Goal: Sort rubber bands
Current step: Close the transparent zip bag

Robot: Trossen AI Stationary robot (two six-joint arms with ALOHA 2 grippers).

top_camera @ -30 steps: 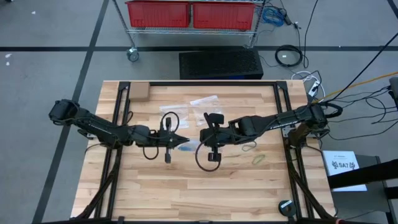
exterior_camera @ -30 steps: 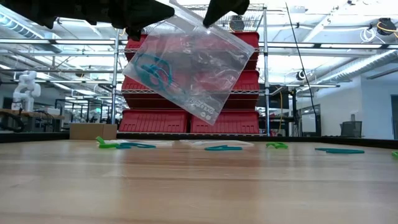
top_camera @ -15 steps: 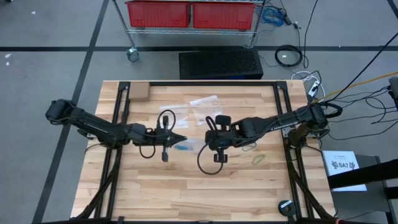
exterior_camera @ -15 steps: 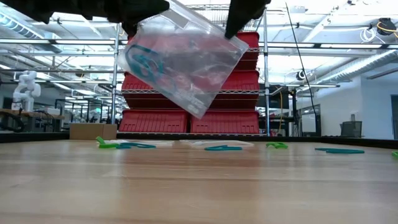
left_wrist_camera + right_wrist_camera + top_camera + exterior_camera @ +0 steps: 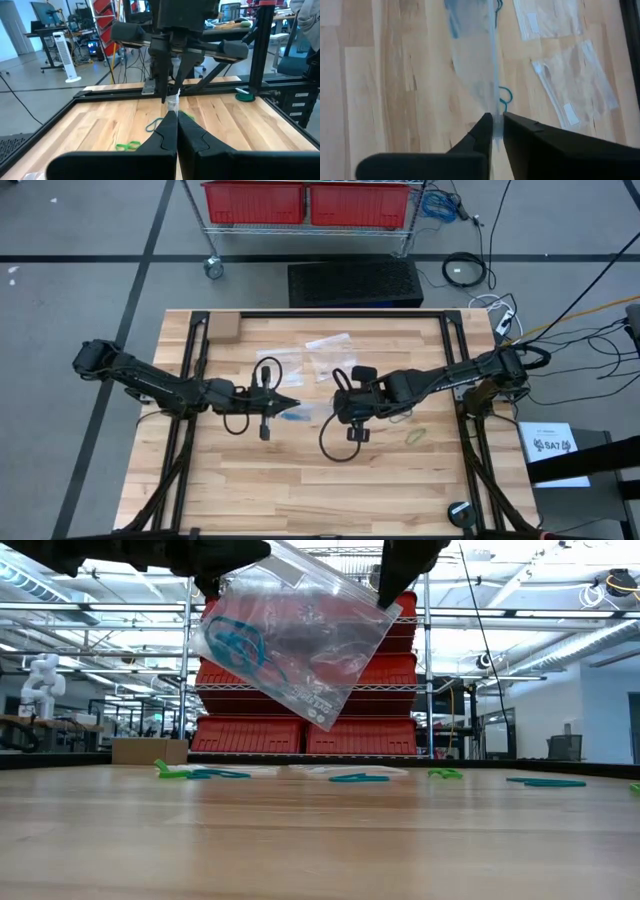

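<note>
Wooden bench [image 5: 300,480], high view: left claw [image 5: 296,406] and right claw [image 5: 338,412] meet at its middle. Low view: both pinch the clear bag [image 5: 295,635], aloft, blue rubber bands [image 5: 240,640] inside; others [image 5: 358,778] lie beneath. Wrist views: each claw clenched on the bag's edge. Bagging step; next likely pressing the mouth shut.

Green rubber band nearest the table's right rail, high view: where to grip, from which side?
Probably pinch one long side of the green rubber band from straight above, fingers across the strand: it lies flat on the table as an open elongated loop, with bare wood around it.
</note>
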